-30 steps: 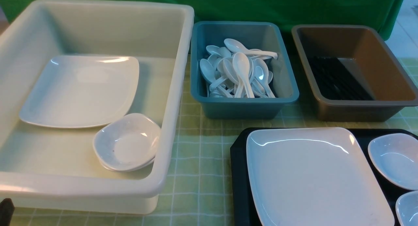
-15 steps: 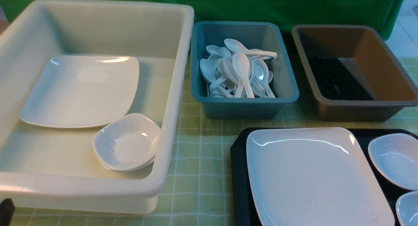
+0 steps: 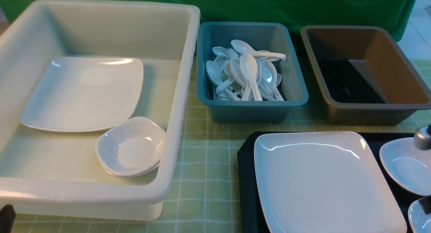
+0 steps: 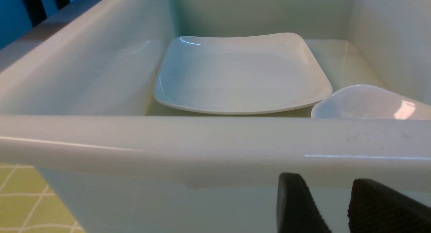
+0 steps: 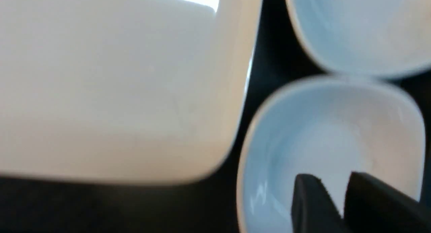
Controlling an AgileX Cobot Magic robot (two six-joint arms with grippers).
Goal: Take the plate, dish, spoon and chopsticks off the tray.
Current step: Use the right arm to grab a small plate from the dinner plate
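The right gripper [image 5: 331, 177] hung straight above the nearer small white squarish dish [image 5: 323, 135]. Its fingertips were over the hollow, close to the rim on the robot's side, and its jaws were parted only narrowly, with nothing between them. A pass beyond that dish toward the large plate's right edge looked like the coming move. The dish was rounded and about as wide as it was long.

A second small white dish [image 3: 404, 165] sat just beyond the gripper. The large glossy white squarish plate [image 3: 323, 179] lay just to its left, and all three were on the dark rectangular plastic tray [image 3: 247, 179].

The left gripper [image 4: 325, 179] was well away, slightly open and empty beside the big cream plastic tub [image 4: 202, 142], so the right arm was plainly nearer. I saw no spoon or chopsticks on the visible part of the tray. I could read no label or writing anywhere.
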